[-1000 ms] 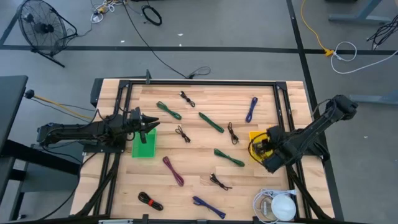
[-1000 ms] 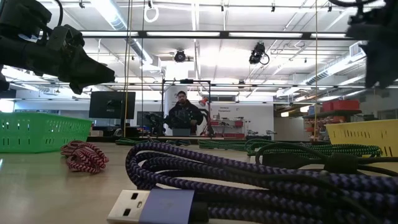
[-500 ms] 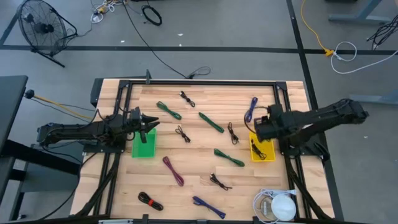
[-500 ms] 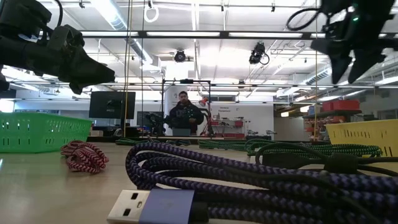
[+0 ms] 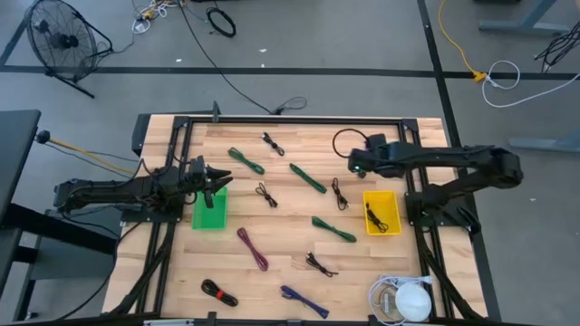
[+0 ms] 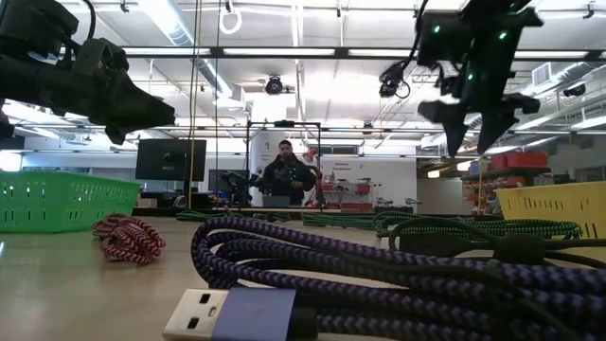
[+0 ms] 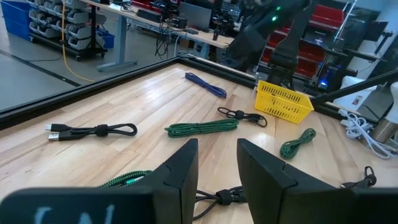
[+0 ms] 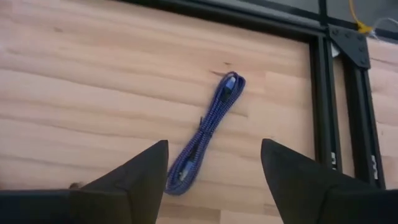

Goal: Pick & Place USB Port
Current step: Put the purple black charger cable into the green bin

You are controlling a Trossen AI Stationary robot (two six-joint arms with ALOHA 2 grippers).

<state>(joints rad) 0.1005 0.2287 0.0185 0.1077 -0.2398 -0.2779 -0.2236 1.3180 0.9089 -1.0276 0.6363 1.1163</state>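
Several bundled USB cables lie flat on the wooden table: green ones [image 5: 308, 177], black ones [image 5: 266, 194], a maroon one [image 5: 253, 248], a blue one [image 5: 304, 301]. Another blue cable [image 5: 366, 158] [image 8: 205, 137] lies near the far right corner. My right gripper [image 5: 355, 165] [image 8: 214, 180] hovers open just above and beside it, touching nothing. A yellow basket [image 5: 391, 197] holds a black cable [image 5: 372, 215]. My left gripper [image 5: 217, 177] [image 7: 217, 177] waits open above the far edge of the green basket [image 5: 209, 215].
A black metal frame [image 5: 290, 120] runs round the table, and its right rail [image 8: 322, 99] passes close to the blue cable. A white object with a coiled white cord [image 5: 403, 299] sits at the near right corner. In the low view a person [image 6: 284, 175] stands beyond the table.
My right gripper has moved away from the yellow basket and swung toward the far edge and somewhat left, ending over the blue cable near the far right corner. The basket, covered by the gripper a second ago, now shows a black cable inside. The left arm kept still.
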